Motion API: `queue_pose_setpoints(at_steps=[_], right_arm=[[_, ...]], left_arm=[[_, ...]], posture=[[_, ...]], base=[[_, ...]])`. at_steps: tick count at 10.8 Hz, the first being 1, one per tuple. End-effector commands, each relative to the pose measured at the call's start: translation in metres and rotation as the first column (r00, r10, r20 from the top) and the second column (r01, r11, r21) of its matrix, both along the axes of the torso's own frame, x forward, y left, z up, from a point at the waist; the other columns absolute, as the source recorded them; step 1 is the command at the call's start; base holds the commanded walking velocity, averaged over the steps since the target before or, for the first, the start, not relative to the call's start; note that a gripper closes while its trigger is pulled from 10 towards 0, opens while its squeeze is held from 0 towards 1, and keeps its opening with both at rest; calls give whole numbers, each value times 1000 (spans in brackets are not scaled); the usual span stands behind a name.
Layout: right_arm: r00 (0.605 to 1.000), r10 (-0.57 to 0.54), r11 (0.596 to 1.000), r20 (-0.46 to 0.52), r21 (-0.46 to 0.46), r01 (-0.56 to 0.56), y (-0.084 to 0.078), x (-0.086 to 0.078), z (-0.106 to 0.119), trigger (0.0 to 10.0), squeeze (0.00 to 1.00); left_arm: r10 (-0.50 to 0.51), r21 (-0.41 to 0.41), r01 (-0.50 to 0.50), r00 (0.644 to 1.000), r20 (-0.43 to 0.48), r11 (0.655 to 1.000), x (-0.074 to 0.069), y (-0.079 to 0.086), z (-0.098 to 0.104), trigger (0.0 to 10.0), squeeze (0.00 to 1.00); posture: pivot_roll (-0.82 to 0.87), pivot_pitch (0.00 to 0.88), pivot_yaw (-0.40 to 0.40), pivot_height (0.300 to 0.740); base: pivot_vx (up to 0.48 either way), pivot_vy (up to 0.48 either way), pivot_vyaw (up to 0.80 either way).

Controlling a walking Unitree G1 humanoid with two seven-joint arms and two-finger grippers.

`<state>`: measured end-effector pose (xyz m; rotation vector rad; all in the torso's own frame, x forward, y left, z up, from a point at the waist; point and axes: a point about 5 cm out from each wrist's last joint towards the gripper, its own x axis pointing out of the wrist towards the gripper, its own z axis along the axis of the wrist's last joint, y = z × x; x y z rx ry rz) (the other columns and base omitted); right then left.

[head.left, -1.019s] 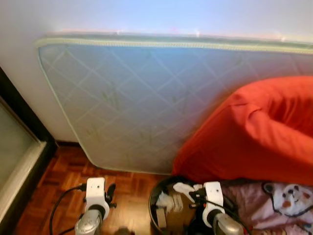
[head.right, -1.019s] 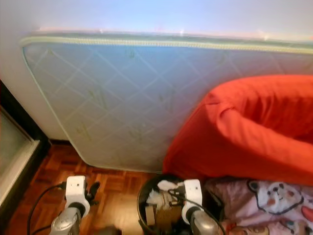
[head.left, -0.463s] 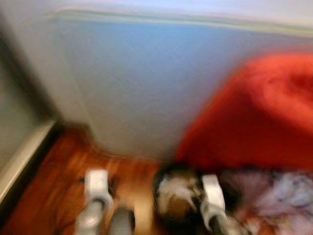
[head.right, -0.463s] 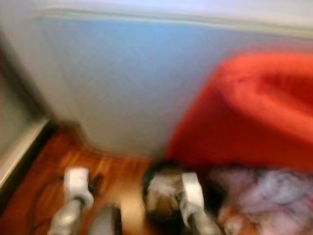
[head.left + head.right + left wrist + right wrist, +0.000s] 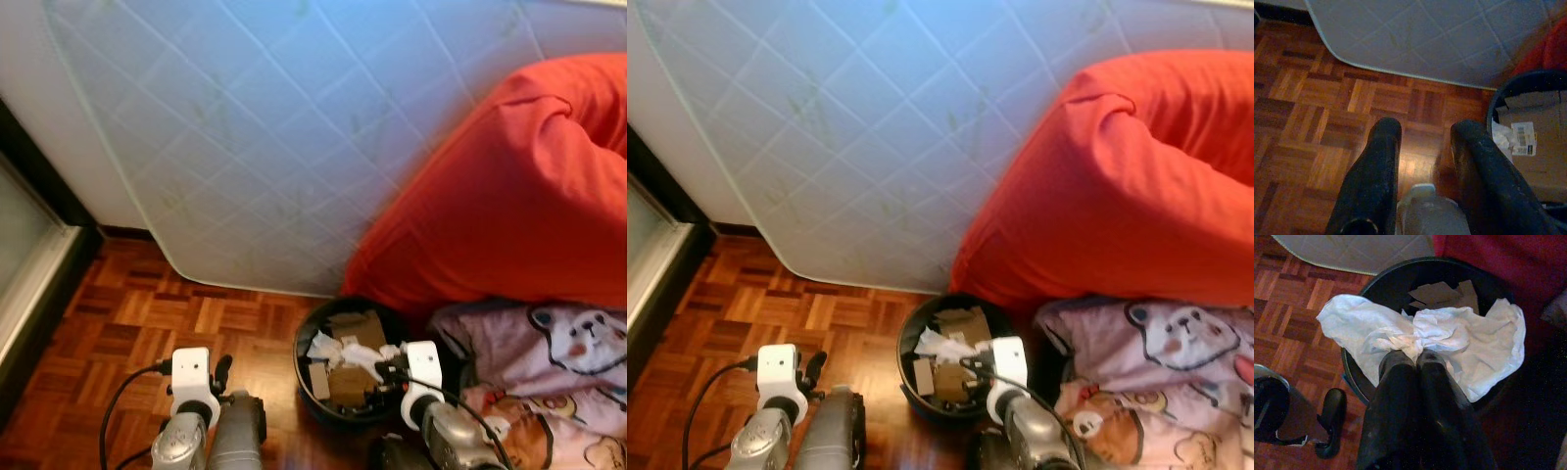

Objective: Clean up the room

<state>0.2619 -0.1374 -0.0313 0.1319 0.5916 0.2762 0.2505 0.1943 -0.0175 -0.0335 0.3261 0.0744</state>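
Your right gripper (image 5: 1413, 360) hangs over the black bin (image 5: 1359, 382), its two fingers pressed together on a crumpled white tissue (image 5: 1459, 345). The tissue is pinched at its middle, right at the fingertips, and spreads out to both sides of them, draped above the bin's opening with one flap reaching past the rim over the floor. Under the tissue, inside the bin, you can see flat pieces of cardboard (image 5: 1442, 293).

In the head views the bin (image 5: 306, 377) stands on the parquet floor (image 5: 127, 323) just in front of the right wrist, and holds cardboard (image 5: 351, 377) and white paper (image 5: 328, 345). The bin sits at the foot of a red beanbag (image 5: 509, 206), touching or nearly touching it. A quilted pale mattress (image 5: 274, 127) leans upright against the wall behind both. To the right of the bin lies a pink blanket (image 5: 549, 362) printed with bears.

Your left gripper (image 5: 1422, 137) is held low over the bare parquet, beside the bin and apart from it. Its fingers (image 5: 1378, 166) stand apart, with nothing between them. In the left eye view a grey part of your own body lies along the left arm.

A dark door frame (image 5: 39, 186) runs down the left edge of the room.
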Motion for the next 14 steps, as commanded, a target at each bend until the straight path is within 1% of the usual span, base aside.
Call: queue_pose_setpoints(at_steps=[1, 2, 3, 5, 6, 7, 9, 10, 11, 14], right_arm=[[1000, -11, 1000, -24, 1, 12, 0, -2, -3, 10000, 0], [999, -40, 999, 10, 0, 40, 1, 4, 3, 10000, 0], [999, -42, 999, 19, 7, 42, 2, 7, 5, 10000, 0], [994, -64, 997, 86, 42, 60, 5, 22, 19, 10000, 0], [992, -78, 996, 102, 51, 73, 5, 27, 24, 10000, 0], [983, -124, 992, 136, 15, 123, 0, 36, 32, 10000, 0], [971, -180, 983, 155, 47, 175, -6, 45, 40, 10000, 0], [967, -198, 980, 160, 34, 195, -11, 47, 42, 10000, 796], [966, -201, 980, 165, 35, 198, -12, 48, 44, 10000, 1000], [966, -195, 981, 170, 41, 191, -11, 50, 46, 10000, 1000]], left_arm=[[22, -16, -22, 999, -23, 1000, -9, 0, -7, 10000, 0], [26, -15, -26, 1000, -9, 1000, -9, 2, -5, 10000, 0], [27, -12, -27, 1000, 0, 1000, -8, 3, -4, 10000, 0], [36, -8, -36, 998, 61, 999, -4, 6, 6, 10000, 0], [35, -9, -35, 996, 77, 999, -2, 6, 9, 10000, 0], [30, -12, -28, 994, 103, 1000, 3, 4, 14, 10000, 0], [15, -9, -14, 992, 121, 1000, 6, 2, 19, 10000, 0], [11, -6, -10, 992, 122, 1000, 6, 3, 19, 10000, 0], [10, -5, -9, 992, 123, 1000, 5, 3, 19, 10000, 0], [9, -2, -9, 992, 123, 1000, 5, 5, 20, 10000, 0]], posture=[[234, 269, -65, 642], [250, 282, -63, 642], [262, 291, -63, 642], [273, 306, -60, 642], [274, 307, -59, 642], [281, 305, -54, 642], [290, 292, -51, 642], [298, 286, -48, 642], [300, 284, -47, 642], [304, 274, -43, 642]], base=[[0, 0, 0], [0, 0, 0], [0, 0, 0], [0, 0, 0], [0, 0, 0], [0, 0, 0], [0, 0, 0], [0, 0, 0], [0, 0, 0], [0, 0, 0]])
